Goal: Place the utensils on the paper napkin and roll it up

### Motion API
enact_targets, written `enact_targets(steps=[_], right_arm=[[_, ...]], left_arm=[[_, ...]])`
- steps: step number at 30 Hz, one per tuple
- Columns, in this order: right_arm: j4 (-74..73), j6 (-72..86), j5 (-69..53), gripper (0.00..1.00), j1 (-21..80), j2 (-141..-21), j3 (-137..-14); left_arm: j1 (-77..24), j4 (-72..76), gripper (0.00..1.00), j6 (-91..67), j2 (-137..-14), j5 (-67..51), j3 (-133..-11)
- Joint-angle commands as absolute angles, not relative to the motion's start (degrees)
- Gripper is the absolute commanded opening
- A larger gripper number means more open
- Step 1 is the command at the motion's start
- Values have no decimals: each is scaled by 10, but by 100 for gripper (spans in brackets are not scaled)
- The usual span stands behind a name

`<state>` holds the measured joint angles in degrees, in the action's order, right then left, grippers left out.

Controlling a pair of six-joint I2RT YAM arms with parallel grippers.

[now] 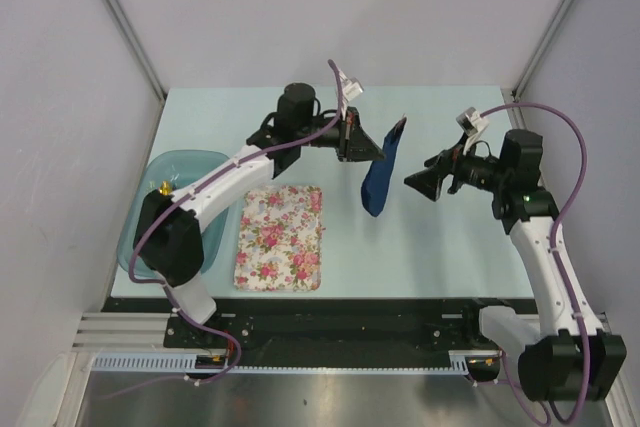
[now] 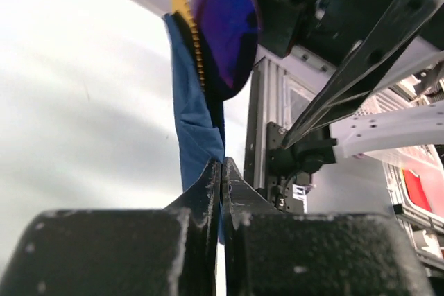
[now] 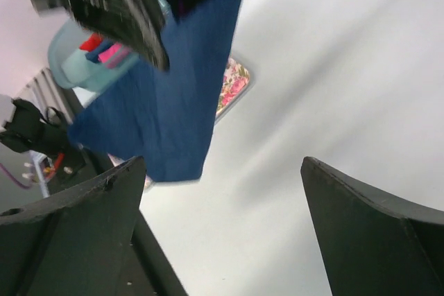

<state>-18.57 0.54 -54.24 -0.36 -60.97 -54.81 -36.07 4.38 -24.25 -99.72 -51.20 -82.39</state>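
Observation:
The navy paper napkin (image 1: 380, 182) hangs folded above the table, pinched by my left gripper (image 1: 362, 150), which is shut on it. In the left wrist view the napkin (image 2: 195, 123) rises from the closed left gripper (image 2: 222, 169), and out of its far end stick the purple spoon's bowl (image 2: 225, 32) and the gold-orange utensil's toothed edge (image 2: 184, 15). My right gripper (image 1: 412, 183) stands open just right of the napkin, apart from it. In the right wrist view the napkin (image 3: 166, 102) hangs beyond the right gripper (image 3: 222, 164), whose wide fingers hold nothing.
A pink-and-white floral mat (image 1: 280, 237) lies flat left of the napkin. At the left table edge stands a teal bin (image 1: 205, 162), seen in the right wrist view (image 3: 66, 64) with red and pink pieces inside. Grey walls enclose the table.

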Motion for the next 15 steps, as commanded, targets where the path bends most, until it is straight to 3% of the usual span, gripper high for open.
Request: enact_targets(steps=[1, 15], right_arm=[[-130, -33, -493, 100, 31, -539, -513], [58, -13, -559, 98, 155, -533, -525]], left_arm=[[-345, 33, 0, -214, -929, -584, -867], [-352, 45, 0, -199, -824, -678, -829]])
